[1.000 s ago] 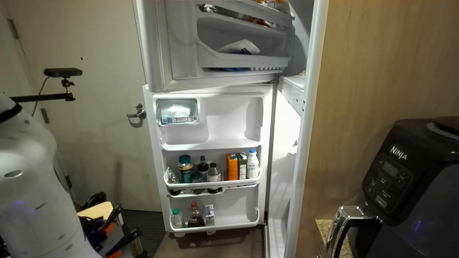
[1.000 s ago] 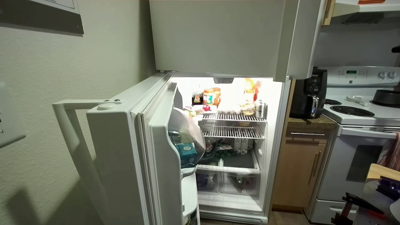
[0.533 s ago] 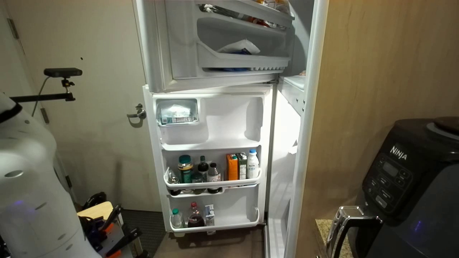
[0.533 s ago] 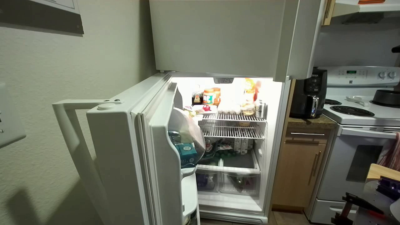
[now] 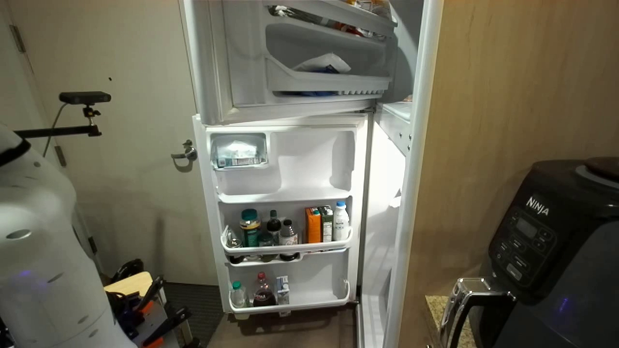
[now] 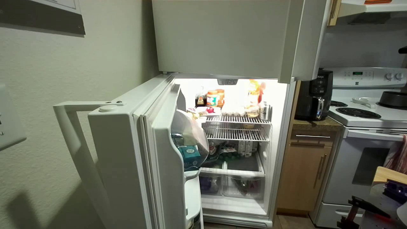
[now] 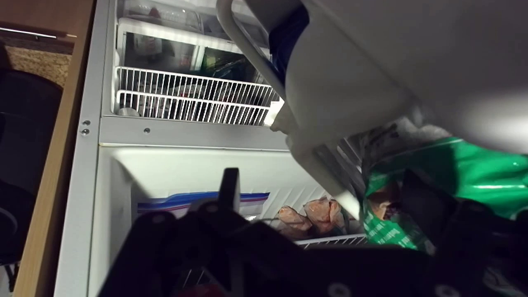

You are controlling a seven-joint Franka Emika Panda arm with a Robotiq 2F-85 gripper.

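Green bag (image 7: 491,181), one, sits near two jaws.

Two fridge doors (image 6: 219,41), one green bag (image 7: 478,173)

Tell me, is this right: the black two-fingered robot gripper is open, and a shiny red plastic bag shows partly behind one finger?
Not quite: the wrist view shows the shiny plastic bag partly behind one finger is green, not red. The black gripper is open.
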